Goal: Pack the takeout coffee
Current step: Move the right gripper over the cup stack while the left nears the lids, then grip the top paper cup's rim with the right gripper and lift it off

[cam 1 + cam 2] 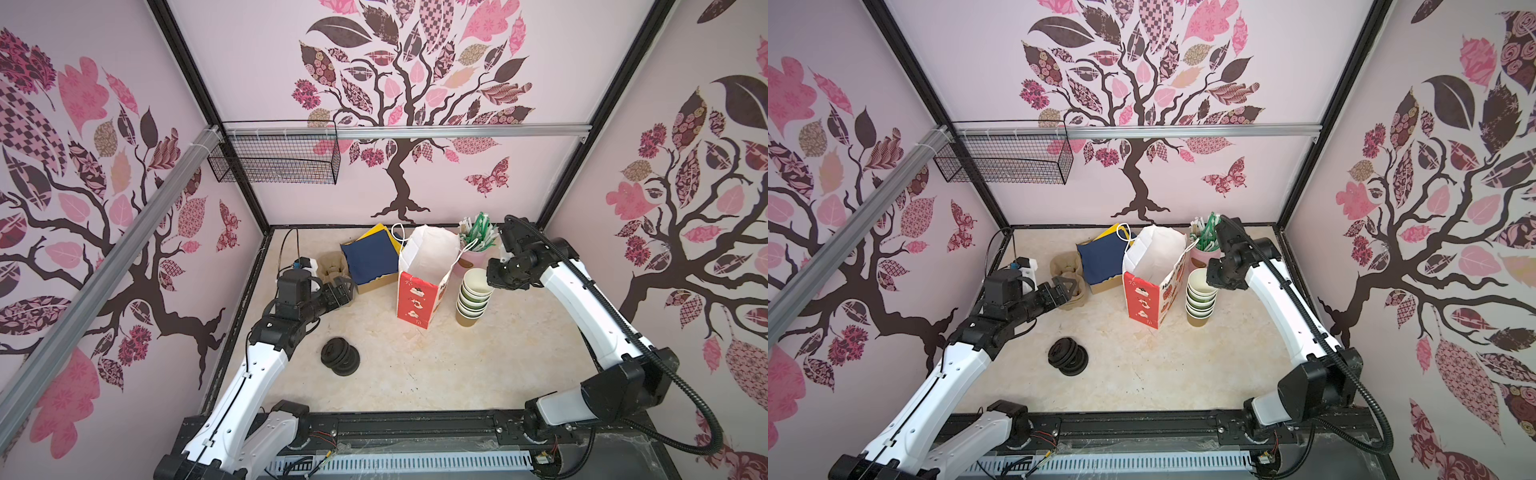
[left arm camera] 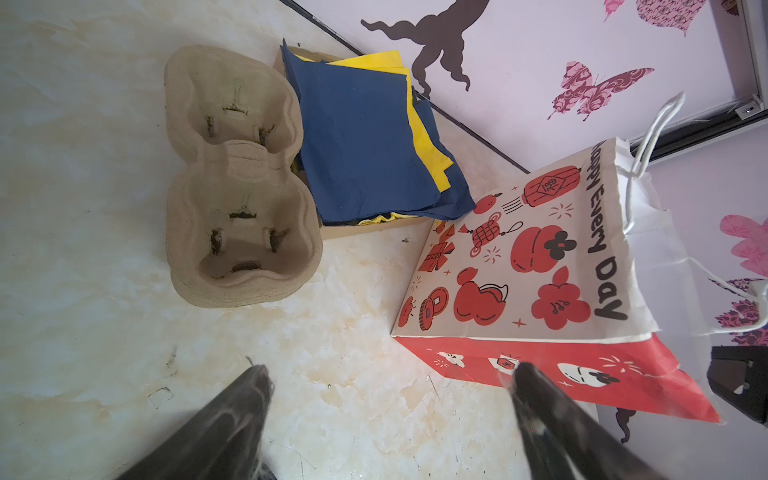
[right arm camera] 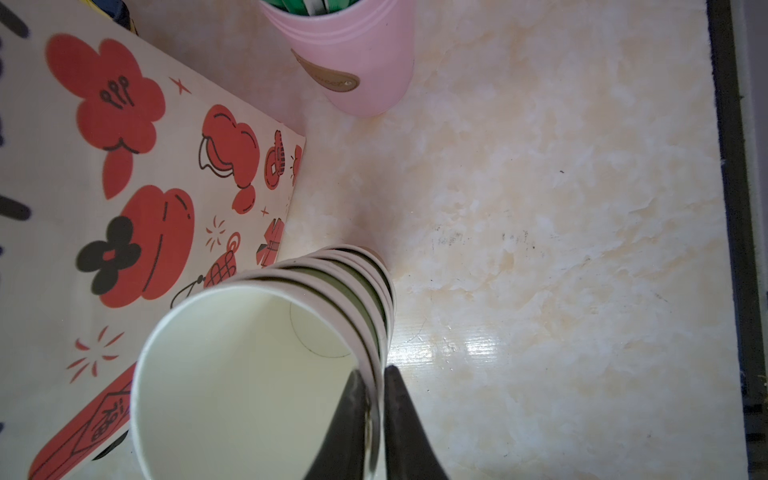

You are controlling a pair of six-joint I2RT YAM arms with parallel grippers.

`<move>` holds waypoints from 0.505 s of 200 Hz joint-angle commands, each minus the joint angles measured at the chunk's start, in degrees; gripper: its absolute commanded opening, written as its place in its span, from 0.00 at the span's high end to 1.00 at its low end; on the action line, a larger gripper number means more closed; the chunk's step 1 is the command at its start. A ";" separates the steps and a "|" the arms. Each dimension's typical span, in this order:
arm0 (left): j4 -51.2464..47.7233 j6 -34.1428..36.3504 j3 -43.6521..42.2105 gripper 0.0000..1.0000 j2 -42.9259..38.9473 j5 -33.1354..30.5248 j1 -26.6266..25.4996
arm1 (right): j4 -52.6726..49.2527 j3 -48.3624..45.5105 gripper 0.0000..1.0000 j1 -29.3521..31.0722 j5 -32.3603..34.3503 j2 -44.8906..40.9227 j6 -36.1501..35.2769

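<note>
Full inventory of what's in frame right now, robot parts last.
paper bag: 1, red and white, standing open, centre
nested cups: 1 stack, green bands, white insides, right of bag
pink cup: 1, behind the stack
straws: bunch, green and white, in pink cup
napkins: 1 pile, blue and yellow, back, left of bag
pulp carriers: 1 stack, beige, left of napkins
black lids: 1 stack, front left
wire basket: 1, black, hung high, back left
left gripper: open, empty, near carriers
right gripper: shut on top cup's rim

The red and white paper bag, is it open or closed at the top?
Open. The paper bag stands upright, and in both top views its mouth gapes, showing the white inside.
</note>
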 commanded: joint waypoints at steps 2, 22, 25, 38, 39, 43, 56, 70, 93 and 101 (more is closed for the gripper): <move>-0.05 0.46 0.69 0.06 -0.29 -0.57 -0.23 | -1.77 1.85 0.90 0.24 0.02 1.26 -0.27; -0.04 0.44 0.74 0.06 -0.34 -0.57 -0.24 | -1.80 2.22 0.97 0.25 0.43 1.12 0.08; -0.07 0.45 0.69 0.06 -0.30 -0.56 -0.18 | -1.73 2.30 0.98 0.29 0.44 0.92 0.16; -0.04 0.46 0.84 0.06 -0.29 -0.53 -0.24 | -1.62 2.79 1.00 0.22 0.78 0.31 0.56; -0.03 0.46 0.85 0.06 -0.29 -0.55 -0.20 | -1.62 2.86 1.00 0.27 0.83 0.19 0.58; -0.03 0.37 0.81 0.06 -0.38 -0.50 -0.24 | -1.62 3.07 1.00 0.24 0.86 0.08 0.80; 0.05 0.45 0.97 0.06 -0.50 -0.33 -0.25 | -1.62 3.77 1.00 0.24 0.97 -0.65 1.17; 0.30 0.56 1.04 0.06 -0.47 0.30 -0.20 | -1.45 4.37 1.00 0.27 1.06 -1.46 1.98; 0.66 0.83 1.34 0.06 -0.28 1.74 -0.17 | -0.66 4.43 1.00 0.22 -0.15 -2.59 3.23; 0.73 0.83 1.44 0.06 -0.23 2.25 -0.22 | -0.47 4.19 1.00 0.22 -0.56 -2.76 3.61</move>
